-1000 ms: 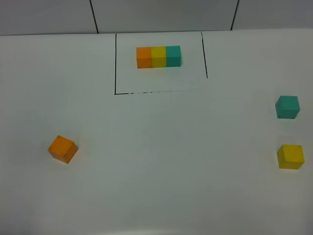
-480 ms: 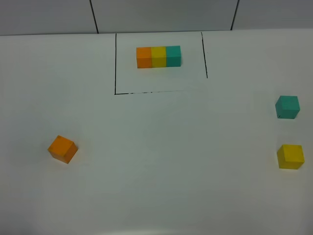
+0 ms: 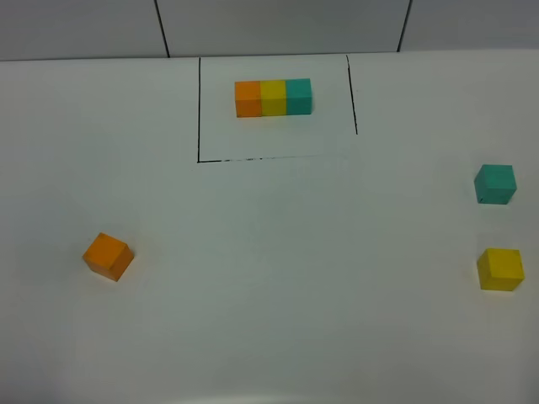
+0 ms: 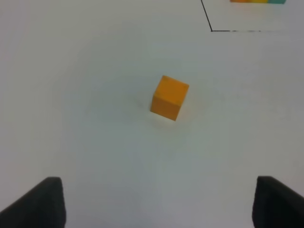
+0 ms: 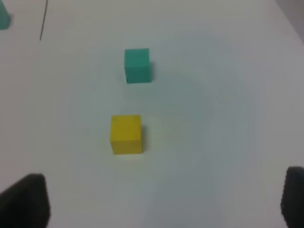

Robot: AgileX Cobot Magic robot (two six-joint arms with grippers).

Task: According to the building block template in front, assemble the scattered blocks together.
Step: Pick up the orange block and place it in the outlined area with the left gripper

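The building block template [image 3: 273, 97] is an orange-yellow-teal row inside a black outline at the table's far middle. Three scattered blocks lie apart: an orange cube [image 3: 108, 256] at the near left, a teal cube [image 3: 494, 183] at the right, a yellow cube [image 3: 500, 269] nearer than it. No gripper shows in the high view. In the left wrist view the orange cube [image 4: 169, 97] lies ahead of my open left gripper [image 4: 156, 202], well clear of its fingertips. The right wrist view has the yellow cube [image 5: 126, 134] and teal cube [image 5: 137, 65] ahead of my open right gripper [image 5: 164, 199].
The white table [image 3: 278, 278] stretches between the cubes. A grey tiled wall [image 3: 278, 25] rises behind its far edge. The yellow and teal cubes sit close to the right edge of the high view.
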